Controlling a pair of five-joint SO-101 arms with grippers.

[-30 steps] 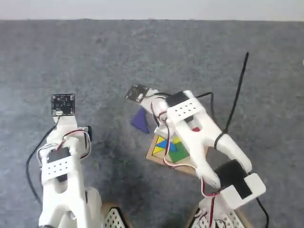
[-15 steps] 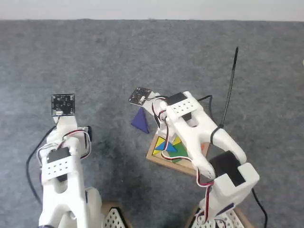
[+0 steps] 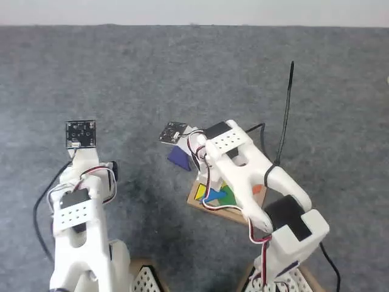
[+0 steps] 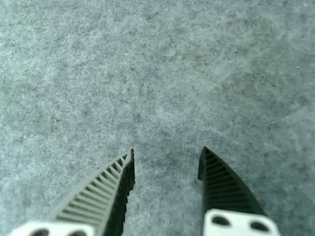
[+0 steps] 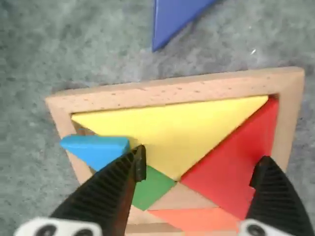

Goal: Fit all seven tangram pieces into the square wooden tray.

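Both empty: left pincer [image 4: 168, 152] half open, right pincer [image 5: 202, 160] spread wide over tray [image 5: 172, 87]. Likely next: settling loose light blue piece into tray.

From above my right arm [image 3: 243, 173] hides most of the tray [image 3: 194, 199] and the corner of the dark triangle [image 3: 178, 158] nearest it, while just past my right gripper [image 5: 202, 160] that triangle runs off the frame and one finger [image 5: 113, 187] covers part of the green piece [image 5: 153, 189].

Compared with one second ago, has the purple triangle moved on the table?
No. The purple triangle lies where it was, the same gap away from the wooden tray, beyond its far-left corner.
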